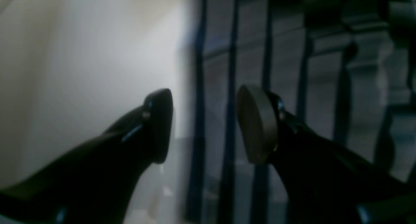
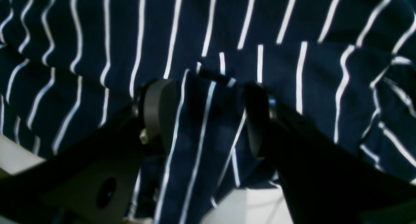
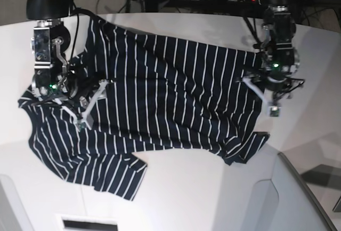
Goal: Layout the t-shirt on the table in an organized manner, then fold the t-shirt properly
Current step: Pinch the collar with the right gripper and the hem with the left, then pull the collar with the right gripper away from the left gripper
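T-shirt: the t-shirt (image 3: 160, 92) lay spread on the white counter (image 3: 213, 188), bunched and crooked, one sleeve poking out at the bottom.
Feel: it looked soft, thin and floppy, so it would sag and slide when pulled.
Where to grab: best at the edges or corners.
Left gripper: the left gripper (image 1: 204, 123) was spread apart, holding nothing, at the shirt's edge.
Right gripper: the right gripper (image 2: 208, 117) was spread apart with a fold between its jaws, not squeezed.

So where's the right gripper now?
In the base view, the right gripper is at left, open over the t-shirt's edge.
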Robot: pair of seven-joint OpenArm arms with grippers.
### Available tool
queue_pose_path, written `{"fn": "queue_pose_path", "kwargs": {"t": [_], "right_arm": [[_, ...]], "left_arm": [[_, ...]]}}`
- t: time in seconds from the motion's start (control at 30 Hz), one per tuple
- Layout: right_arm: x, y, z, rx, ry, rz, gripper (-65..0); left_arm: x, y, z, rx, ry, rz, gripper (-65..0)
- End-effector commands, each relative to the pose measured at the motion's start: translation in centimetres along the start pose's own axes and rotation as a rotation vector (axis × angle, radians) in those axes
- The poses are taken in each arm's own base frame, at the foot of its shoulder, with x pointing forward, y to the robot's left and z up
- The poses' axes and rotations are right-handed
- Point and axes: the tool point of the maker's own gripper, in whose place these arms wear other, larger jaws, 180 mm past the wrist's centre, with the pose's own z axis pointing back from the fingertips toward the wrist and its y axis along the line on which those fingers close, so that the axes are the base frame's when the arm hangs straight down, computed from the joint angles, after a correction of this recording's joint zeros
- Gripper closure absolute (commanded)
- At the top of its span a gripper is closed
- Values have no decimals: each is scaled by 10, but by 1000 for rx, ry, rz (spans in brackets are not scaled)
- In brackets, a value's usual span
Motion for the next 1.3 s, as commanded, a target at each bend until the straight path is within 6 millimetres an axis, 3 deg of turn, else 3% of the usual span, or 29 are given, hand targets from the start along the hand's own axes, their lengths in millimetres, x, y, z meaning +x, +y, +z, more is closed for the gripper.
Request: {"fn": "queue_pose_path", "kwargs": {"t": [0.0, 0.1, 0.27, 0.33, 0.4, 0.57, 0.8, 0.9, 1.13, 1.27], "right_arm": [[13, -4, 4, -5, -37, 7, -323], [11, -4, 4, -6, -33, 7, -321], [4, -11, 4, -20, -16, 10, -293], [0, -13, 2, -22, -5, 7, -171], [-2, -14, 4, -24, -5, 1, -3], [-8, -27, 32, -73, -70, -32, -2], [-54, -40, 64, -138, -31, -94, -5], [-71, -46, 76, -168, -28, -157, -5], [-114, -64, 93, -233, 18, -250, -5], [-134, -82, 103, -286, 37, -321, -6]], "left_arm": [[12, 8, 2, 18, -41, 11, -332], [3, 19, 3, 37, -25, 23, -332], [-4, 17, 4, 33, -13, 22, -332], [-6, 15, 5, 30, -10, 21, -332], [-6, 13, 5, 27, -10, 17, -332], [-7, 14, 4, 28, -7, 21, -332], [-2, 9, 3, 19, -18, 20, -332], [9, -6, 1, -7, -38, 33, -332], [25, -67, 1, -132, -68, -83, -332], [20, -84, -2, -169, -50, -114, -332]]}}
